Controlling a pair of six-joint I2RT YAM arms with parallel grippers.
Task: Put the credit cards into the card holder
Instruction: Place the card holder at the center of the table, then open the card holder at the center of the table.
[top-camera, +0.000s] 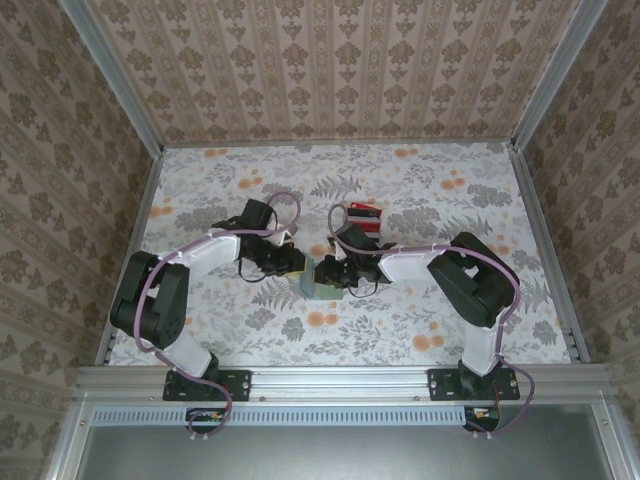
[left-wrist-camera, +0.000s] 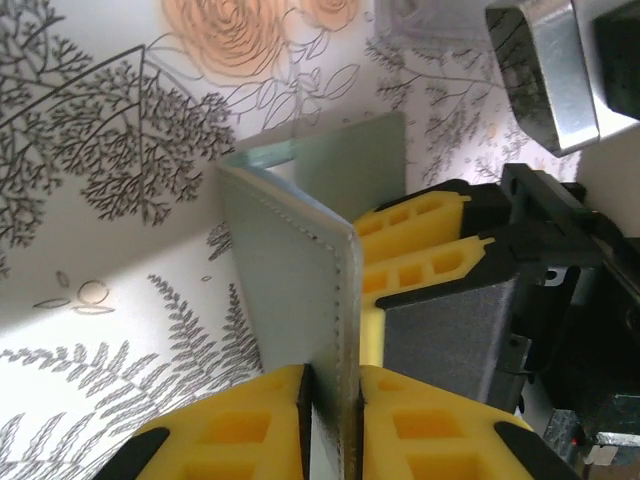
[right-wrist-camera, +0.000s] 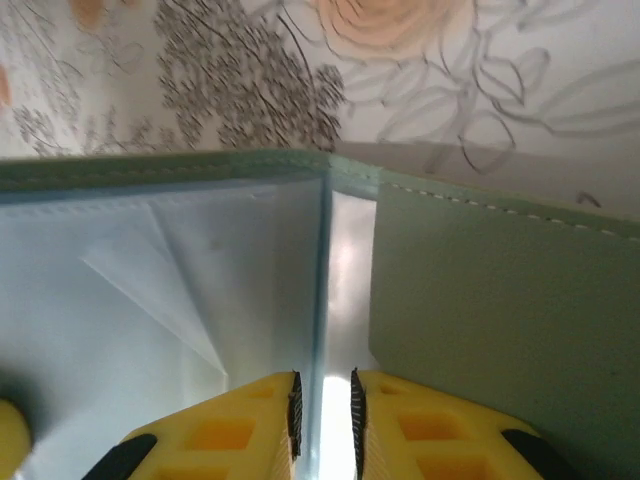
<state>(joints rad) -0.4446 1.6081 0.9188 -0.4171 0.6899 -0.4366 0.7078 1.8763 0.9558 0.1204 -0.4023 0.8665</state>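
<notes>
The card holder (top-camera: 322, 289) stands on edge, partly unfolded, between both grippers in the middle of the table. My left gripper (left-wrist-camera: 333, 372) is slightly open around the stitched edge of its grey-green flap (left-wrist-camera: 290, 260). In the right wrist view the card holder (right-wrist-camera: 480, 290) shows a pale blue inner panel and a grey-green outer panel. My right gripper (right-wrist-camera: 322, 378) has its jaws narrowly round the thin edge of that inner panel. The right gripper's yellow fingers (left-wrist-camera: 420, 250) sit just behind the flap. The credit cards (top-camera: 364, 215), a red stack, lie on the table behind the right gripper (top-camera: 335, 272).
The flowered table surface (top-camera: 420, 320) lies open on all sides of the grippers. Patterned walls with metal rails (top-camera: 545, 250) close in the left, right and back. The left gripper (top-camera: 298, 264) and the right one almost touch.
</notes>
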